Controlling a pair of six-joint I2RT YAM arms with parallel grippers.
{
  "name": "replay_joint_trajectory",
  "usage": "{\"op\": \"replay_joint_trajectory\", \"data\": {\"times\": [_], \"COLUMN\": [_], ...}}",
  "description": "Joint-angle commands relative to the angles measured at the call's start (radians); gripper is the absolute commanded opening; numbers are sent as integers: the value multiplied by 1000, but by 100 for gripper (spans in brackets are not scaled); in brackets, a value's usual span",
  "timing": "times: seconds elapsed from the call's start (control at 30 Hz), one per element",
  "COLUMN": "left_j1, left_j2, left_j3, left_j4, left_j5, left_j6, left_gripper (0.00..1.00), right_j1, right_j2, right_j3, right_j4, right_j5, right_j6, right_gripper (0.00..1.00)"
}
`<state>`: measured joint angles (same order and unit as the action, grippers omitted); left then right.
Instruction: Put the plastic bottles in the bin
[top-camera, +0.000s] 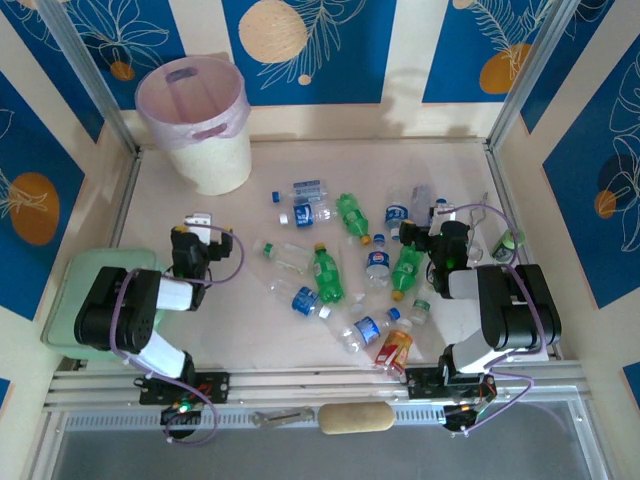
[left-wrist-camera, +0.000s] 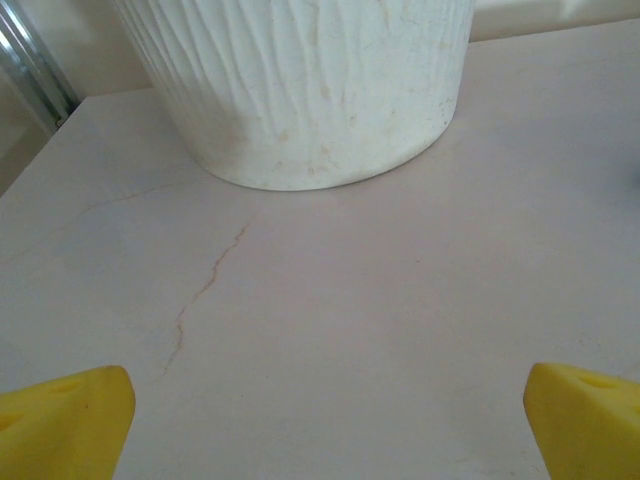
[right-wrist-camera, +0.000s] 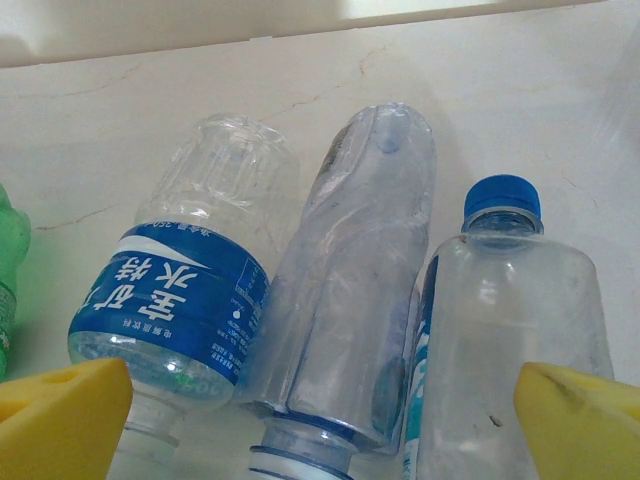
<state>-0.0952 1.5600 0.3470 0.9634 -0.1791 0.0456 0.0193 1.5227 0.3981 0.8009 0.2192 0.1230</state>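
Right fingers (right-wrist-camera: 62, 415) wide, empty, near bottles (right-wrist-camera: 340, 280)

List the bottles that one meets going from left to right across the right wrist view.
green plastic bottle at the edge → clear plastic bottle with blue label → clear crumpled bottle without label → clear bottle with blue cap

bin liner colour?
Translucent pale lilac-pink: the bin liner folds over a white bucket. It shows best in the top external view.

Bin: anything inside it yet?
Inside the bin, just the lilac bag liner shows, nothing else visible. Its bottom is hidden behind the near rim.
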Motion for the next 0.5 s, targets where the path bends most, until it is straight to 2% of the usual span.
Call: {"op": "replay_joint_trajectory", "data": {"times": [0.0, 0.07, 0.17, 0.37, 0.47], "left_j1": [12, 13, 8, -1, -4], "left_j2": [5, -3, -75, -229, -300], "left_j3": [18, 21, 28, 86, 118], "left_j4": [-2, -9, -82, -290, -294], "left_j5": [35, 63, 53, 7, 53], "left_j6": [-16, -2, -1, -4, -52], "left_gripper": [100, 100, 100, 100, 100], "right_j1": [-2, 4, 38, 107, 141], "right_j2": [-2, -7, -57, -204, -241], "right_j3": [7, 11, 14, 144, 216], "right_j4": [26, 16, -18, -329, -448], "right_j5": [-26, -31, 44, 137, 141], "right_j6": [0, -10, -29, -47, 2], "right_gripper": [99, 98, 97, 97, 97]}}
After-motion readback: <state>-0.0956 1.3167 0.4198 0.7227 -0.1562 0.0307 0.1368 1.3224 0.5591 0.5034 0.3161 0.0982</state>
